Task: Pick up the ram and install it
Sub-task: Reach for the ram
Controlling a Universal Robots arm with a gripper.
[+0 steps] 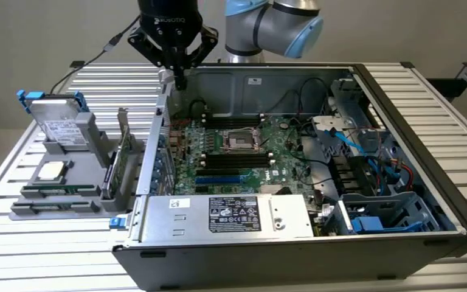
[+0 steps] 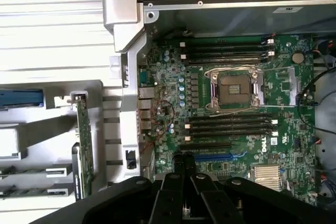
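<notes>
The ram is a thin green stick standing on edge in a grey holder outside the open computer case, on the exterior view's left. From the wrist it is a narrow green strip. My gripper hangs high over the back corner of the case's left wall, well above and behind the ram. Its black fingers are pressed together and shut on nothing. Black memory slots lie beside the CPU socket on the motherboard.
A taller green expansion card stands in the holder just to the right of the ram. A silver hard drive with blue clips sits at the holder's back. The power supply, cables and a drive cage crowd the case's front and right.
</notes>
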